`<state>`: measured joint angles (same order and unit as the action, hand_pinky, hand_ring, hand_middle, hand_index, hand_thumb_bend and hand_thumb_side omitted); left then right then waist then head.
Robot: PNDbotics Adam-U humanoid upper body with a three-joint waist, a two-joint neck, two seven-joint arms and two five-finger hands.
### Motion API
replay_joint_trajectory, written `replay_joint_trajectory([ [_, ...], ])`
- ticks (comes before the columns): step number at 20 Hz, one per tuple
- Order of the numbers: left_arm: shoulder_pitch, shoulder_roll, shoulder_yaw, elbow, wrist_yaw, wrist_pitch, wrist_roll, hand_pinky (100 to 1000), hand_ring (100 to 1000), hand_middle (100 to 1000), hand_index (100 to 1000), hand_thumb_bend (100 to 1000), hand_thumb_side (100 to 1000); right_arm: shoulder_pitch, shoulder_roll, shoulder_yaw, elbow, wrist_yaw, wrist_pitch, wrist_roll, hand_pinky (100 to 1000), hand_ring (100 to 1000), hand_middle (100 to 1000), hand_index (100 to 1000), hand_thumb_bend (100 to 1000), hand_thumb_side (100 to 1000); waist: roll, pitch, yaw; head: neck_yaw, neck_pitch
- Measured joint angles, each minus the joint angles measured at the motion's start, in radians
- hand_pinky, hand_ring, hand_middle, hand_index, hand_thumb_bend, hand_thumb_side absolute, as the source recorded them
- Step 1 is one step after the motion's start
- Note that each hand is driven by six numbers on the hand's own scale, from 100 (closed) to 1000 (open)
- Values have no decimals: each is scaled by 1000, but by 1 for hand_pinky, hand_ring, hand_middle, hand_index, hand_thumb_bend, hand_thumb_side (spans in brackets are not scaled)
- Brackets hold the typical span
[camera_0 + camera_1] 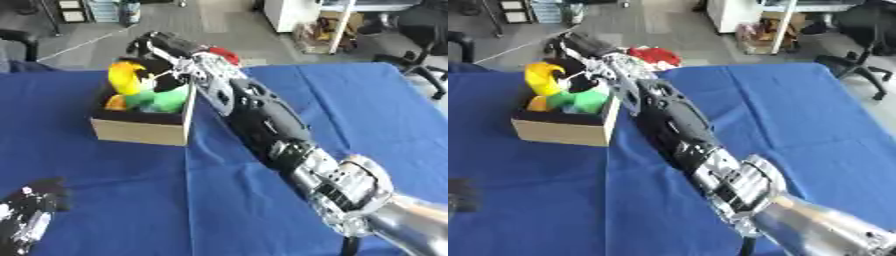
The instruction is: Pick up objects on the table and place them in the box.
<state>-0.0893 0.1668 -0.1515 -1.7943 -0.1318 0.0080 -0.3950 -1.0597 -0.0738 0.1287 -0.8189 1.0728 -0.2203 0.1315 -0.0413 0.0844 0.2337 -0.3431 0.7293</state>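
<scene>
Near the left corner, the left hand (31,215) is held low over the blue cloth of the table (350,100). I cannot tell how its fingers are set.

The right arm stretches from the near right far across to the box (140,131). The box is plain brown cardboard with flat, square sides, and it sits on the left part of the table.

Over the box, the right hand (166,50) is spread open at a yellow toy (125,76). The toy looks curved, smooth and light, maybe plastic, so holding it round its middle seems best. Green toys (162,100) and an orange one (115,102) already lie inside the box.

Behind the hand lies something red (654,55) at the far edge.
</scene>
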Motion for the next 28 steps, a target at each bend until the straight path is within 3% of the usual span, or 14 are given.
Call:
replay_joint_trajectory([
  [1,0,0,0,0,0,0,0,735,616,636,814,100,606,0,0,1,-2,17,7,-6,885,874,950,1000,267,326,0,0,-2,1,0],
  [3,0,0,0,0,0,0,0,735,616,635,814,100,605,2,-1,-3,-17,49,23,-22,871,854,933,996,196,100,0,0,-9,5,0],
  [5,0,0,1,0,0,0,2,735,616,635,813,100,604,7,-5,-17,-48,76,34,-43,858,836,902,981,101,100,0,0,-18,12,0],
  [12,3,2,27,0,-7,4,31,733,614,631,813,100,603,127,-90,-77,-224,28,-35,-151,796,724,742,906,100,100,-1,0,-93,86,7],
  [13,3,2,31,0,-9,5,36,732,612,628,812,100,604,152,-102,-86,-250,14,-50,-166,773,693,710,885,100,214,-1,1,-105,100,9],
  [16,2,6,47,0,-10,7,60,728,608,622,810,100,601,223,-109,-128,-307,-30,-75,-212,760,675,693,871,100,387,-7,3,-142,151,9],
  [19,1,9,61,0,-9,12,91,727,611,625,812,100,603,292,-96,-178,-306,-74,-96,-257,753,670,698,869,100,455,-8,29,-163,197,9],
  [23,-2,9,67,0,-3,19,129,727,614,628,824,100,606,384,-46,-244,-255,-132,-133,-312,693,633,693,868,100,519,-8,36,-183,253,11],
  [28,-1,9,68,0,7,22,160,728,621,638,836,100,608,511,5,-252,-234,-208,-173,-359,697,634,681,862,100,527,-8,36,-192,304,31],
])
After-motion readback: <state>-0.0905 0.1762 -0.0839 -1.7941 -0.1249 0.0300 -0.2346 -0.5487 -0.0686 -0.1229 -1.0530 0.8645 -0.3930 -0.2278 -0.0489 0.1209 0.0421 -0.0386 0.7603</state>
